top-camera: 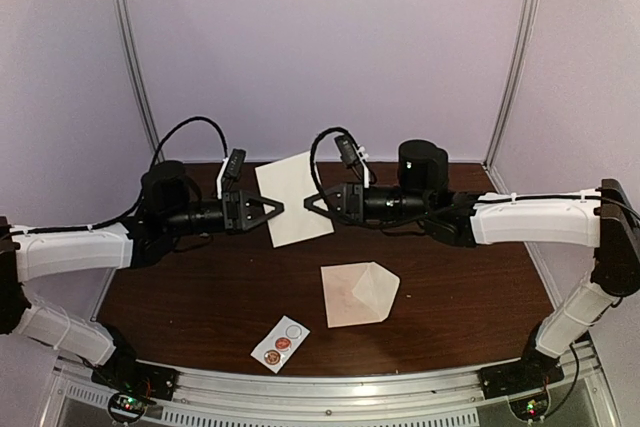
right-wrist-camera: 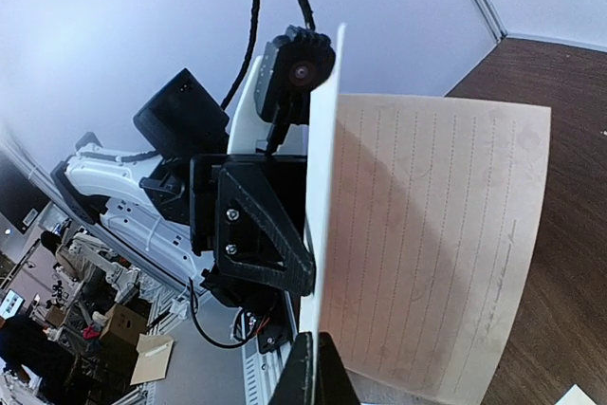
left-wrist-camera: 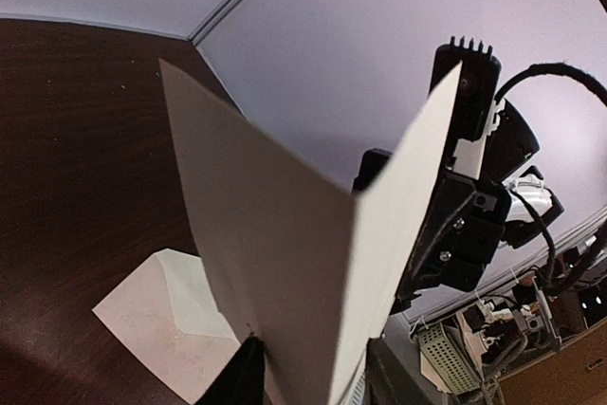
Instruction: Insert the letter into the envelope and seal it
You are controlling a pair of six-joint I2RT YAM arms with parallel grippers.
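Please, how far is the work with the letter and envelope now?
Done: the letter is up off the table. In hand: the right claw pinches one edge, the left claw meets the other, and it bends into a fold. Left: the envelope lies on the table, flap open, so inserting and sealing remain.

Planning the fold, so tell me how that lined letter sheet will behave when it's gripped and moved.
Likely bends easily: the letter forms a V in the left wrist view. Probably light: the right gripper holds it off the table by an edge. That thin edge may crease under a hard pinch.
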